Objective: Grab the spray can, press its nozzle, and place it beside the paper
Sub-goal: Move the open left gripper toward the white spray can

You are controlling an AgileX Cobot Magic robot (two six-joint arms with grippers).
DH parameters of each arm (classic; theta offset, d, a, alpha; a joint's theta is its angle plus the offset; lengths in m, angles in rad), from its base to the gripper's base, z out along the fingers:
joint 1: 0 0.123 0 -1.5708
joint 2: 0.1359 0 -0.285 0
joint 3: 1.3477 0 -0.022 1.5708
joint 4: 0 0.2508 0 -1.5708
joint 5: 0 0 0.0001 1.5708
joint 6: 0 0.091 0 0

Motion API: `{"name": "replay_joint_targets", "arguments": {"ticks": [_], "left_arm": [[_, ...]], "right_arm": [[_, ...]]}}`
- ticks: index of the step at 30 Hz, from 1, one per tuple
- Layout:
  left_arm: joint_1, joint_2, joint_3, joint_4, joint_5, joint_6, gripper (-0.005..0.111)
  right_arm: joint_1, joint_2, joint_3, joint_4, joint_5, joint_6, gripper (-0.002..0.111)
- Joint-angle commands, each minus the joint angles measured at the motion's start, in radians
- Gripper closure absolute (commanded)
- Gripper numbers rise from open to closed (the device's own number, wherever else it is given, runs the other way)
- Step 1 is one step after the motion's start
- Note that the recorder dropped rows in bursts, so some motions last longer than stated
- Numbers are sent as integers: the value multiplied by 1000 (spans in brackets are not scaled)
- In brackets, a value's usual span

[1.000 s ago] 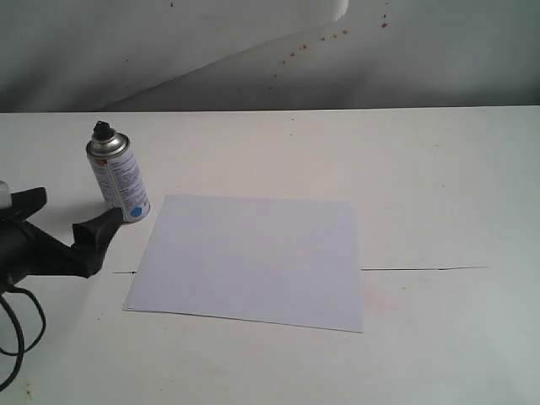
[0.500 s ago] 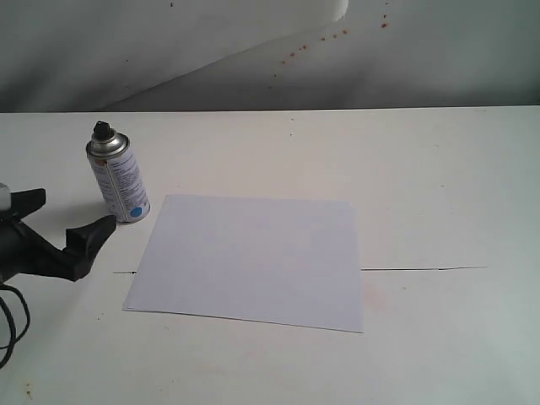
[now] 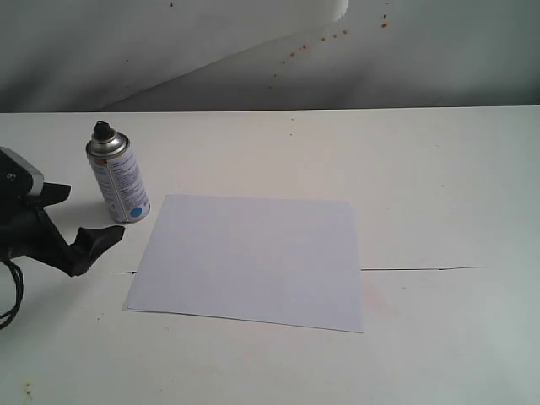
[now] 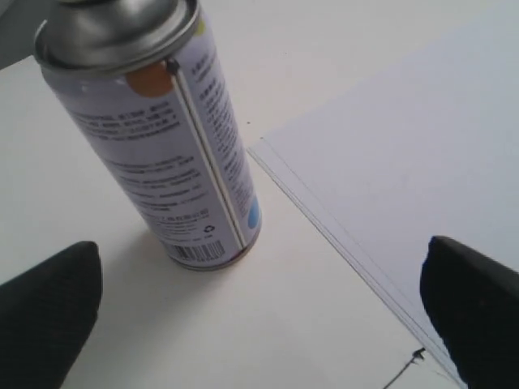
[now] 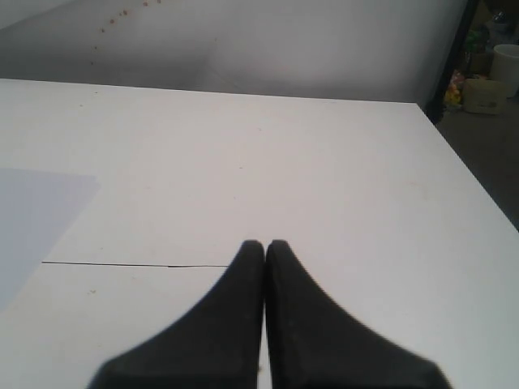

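The silver spray can (image 3: 118, 181) stands upright on the white table, just off the far left corner of the paper (image 3: 253, 257). Its black nozzle (image 3: 103, 130) points up. My left gripper (image 3: 84, 215) is open, low beside the can on its near left, with nothing between its fingers (image 3: 103, 238). The left wrist view shows the can (image 4: 162, 138) ahead of the open gripper (image 4: 259, 324), apart from both fingertips (image 4: 49, 312), and the paper (image 4: 405, 162) edge alongside. My right gripper (image 5: 265, 247) is shut and empty over bare table; it is out of the exterior view.
A thin dark seam (image 3: 422, 269) crosses the table to the right of the paper. The left arm's black cable (image 3: 13, 295) loops at the left edge. The table's right edge (image 5: 462, 162) drops off towards floor clutter (image 5: 495, 73).
My left gripper has moved a little towards the can's base and come down. The can and paper have not moved.
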Motion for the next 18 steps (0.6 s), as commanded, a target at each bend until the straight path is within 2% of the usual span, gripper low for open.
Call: {"name": "replay_joint_targets", "arguments": {"ticks": [1, 4, 8, 18], "left_arm": [[53, 18, -50, 5, -18, 12, 6], [92, 27, -89, 65, -54, -19, 6], [111, 55, -143, 167, -58, -138, 6], [111, 74, -151, 183, -166, -139, 6]], "right_arm": [[-3, -2, 2, -6, -6, -2, 108], [-3, -2, 2, -6, -6, -2, 108], [-3, -2, 2, -6, -6, -2, 108], [-3, -2, 2, -6, -6, -2, 108]]}}
